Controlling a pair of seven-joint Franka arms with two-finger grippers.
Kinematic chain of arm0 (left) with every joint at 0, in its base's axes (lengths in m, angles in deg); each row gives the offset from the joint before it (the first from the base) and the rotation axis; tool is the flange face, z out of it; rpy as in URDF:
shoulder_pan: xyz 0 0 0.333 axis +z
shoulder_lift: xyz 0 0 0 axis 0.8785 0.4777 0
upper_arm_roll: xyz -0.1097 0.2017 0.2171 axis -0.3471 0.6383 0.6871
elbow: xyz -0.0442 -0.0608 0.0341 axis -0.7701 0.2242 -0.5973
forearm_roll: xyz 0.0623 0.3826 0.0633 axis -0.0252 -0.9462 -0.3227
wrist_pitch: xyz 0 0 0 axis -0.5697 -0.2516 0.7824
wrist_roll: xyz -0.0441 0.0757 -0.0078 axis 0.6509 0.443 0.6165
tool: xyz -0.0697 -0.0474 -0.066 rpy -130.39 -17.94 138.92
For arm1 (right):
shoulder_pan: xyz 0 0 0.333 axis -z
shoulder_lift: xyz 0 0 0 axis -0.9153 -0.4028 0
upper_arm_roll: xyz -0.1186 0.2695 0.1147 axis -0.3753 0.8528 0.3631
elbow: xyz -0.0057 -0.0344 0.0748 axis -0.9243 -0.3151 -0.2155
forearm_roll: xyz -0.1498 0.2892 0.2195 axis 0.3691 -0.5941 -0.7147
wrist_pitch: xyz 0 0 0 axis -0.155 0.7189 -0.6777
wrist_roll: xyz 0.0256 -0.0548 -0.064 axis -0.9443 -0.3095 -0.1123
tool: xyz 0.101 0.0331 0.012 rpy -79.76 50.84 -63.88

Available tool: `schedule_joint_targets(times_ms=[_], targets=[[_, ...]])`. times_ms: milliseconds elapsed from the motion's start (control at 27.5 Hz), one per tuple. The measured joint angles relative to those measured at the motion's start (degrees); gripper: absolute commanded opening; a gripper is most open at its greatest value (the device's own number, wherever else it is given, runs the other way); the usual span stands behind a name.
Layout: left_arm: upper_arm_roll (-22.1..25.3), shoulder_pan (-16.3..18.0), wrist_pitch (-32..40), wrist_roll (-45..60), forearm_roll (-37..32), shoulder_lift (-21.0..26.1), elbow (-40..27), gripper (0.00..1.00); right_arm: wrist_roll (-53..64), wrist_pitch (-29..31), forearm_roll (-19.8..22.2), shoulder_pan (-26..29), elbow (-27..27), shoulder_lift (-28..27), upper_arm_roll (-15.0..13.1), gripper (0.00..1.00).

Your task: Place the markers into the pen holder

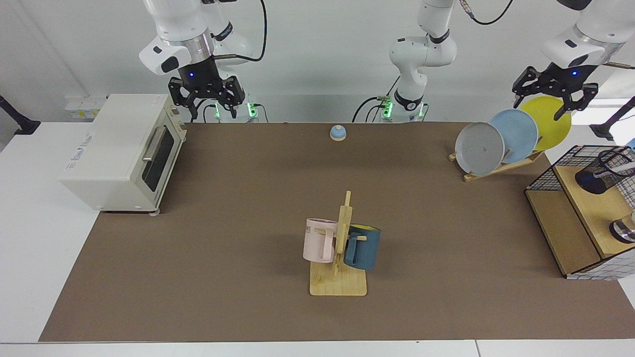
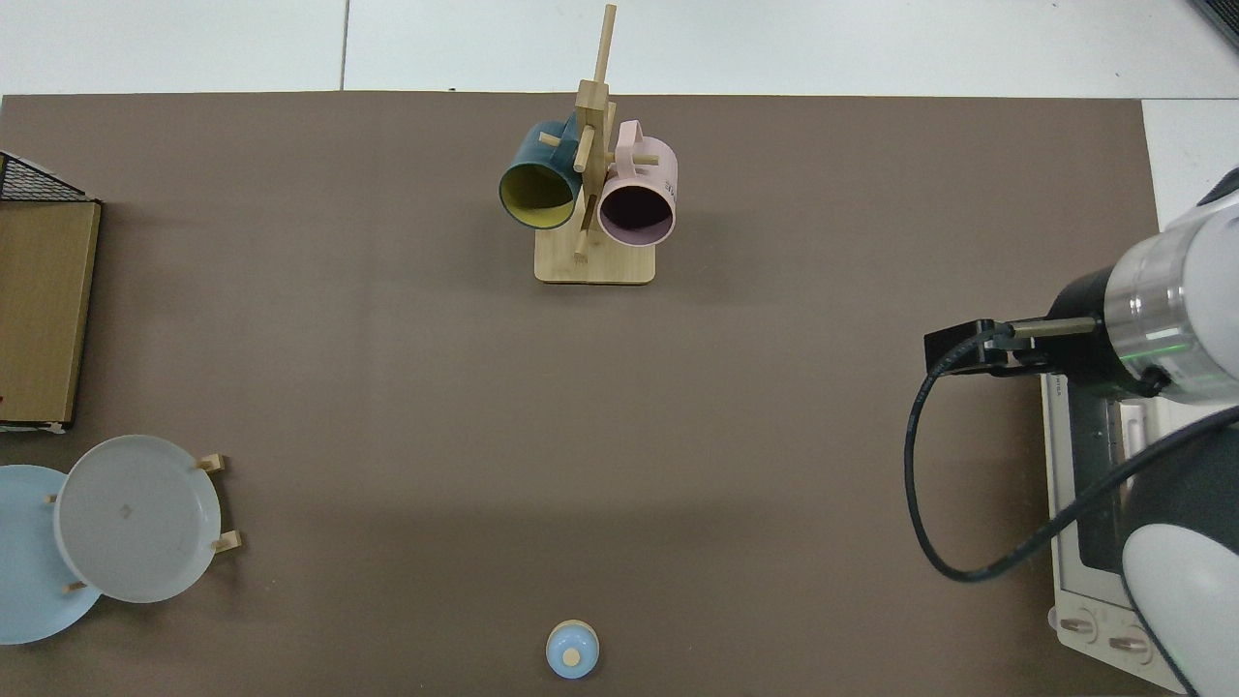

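Facing view is showing the right gripper (image 1: 207,101) waiting beside the toaster oven (image 1: 121,151), fingers spread; the left gripper (image 1: 551,94) hanging spread above the yellow plate (image 1: 548,124); the marker (image 1: 623,167) sitting inside the pen holder (image 1: 598,174).

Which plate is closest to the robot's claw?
The yellow plate, last in the rack: the left gripper hangs open right above it. Blue and grey sit farther.

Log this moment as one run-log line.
left gripper: open, empty, above plate rack | right gripper: open, waiting beside toaster oven | marker: in pen holder
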Motion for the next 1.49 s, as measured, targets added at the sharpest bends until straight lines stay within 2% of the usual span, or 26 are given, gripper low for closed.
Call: schedule_joint_targets(times_ms=[182,838,1493], targets=[[-2.0,-0.7,0.0,5.5,0.4,-0.6,-0.3,1.00,0.0,0.0,0.0,0.0,0.0,0.0,0.0,1.00],[-1.9,-0.8,0.0,14.7,2.1,-1.0,-0.7,1.00,0.0,0.0,0.0,0.0,0.0,0.0,0.0,1.00],[-6.0,-0.8,0.7,23.1,3.7,-1.3,-0.9,1.00,0.0,0.0,0.0,0.0,0.0,0.0,0.0,1.00]])
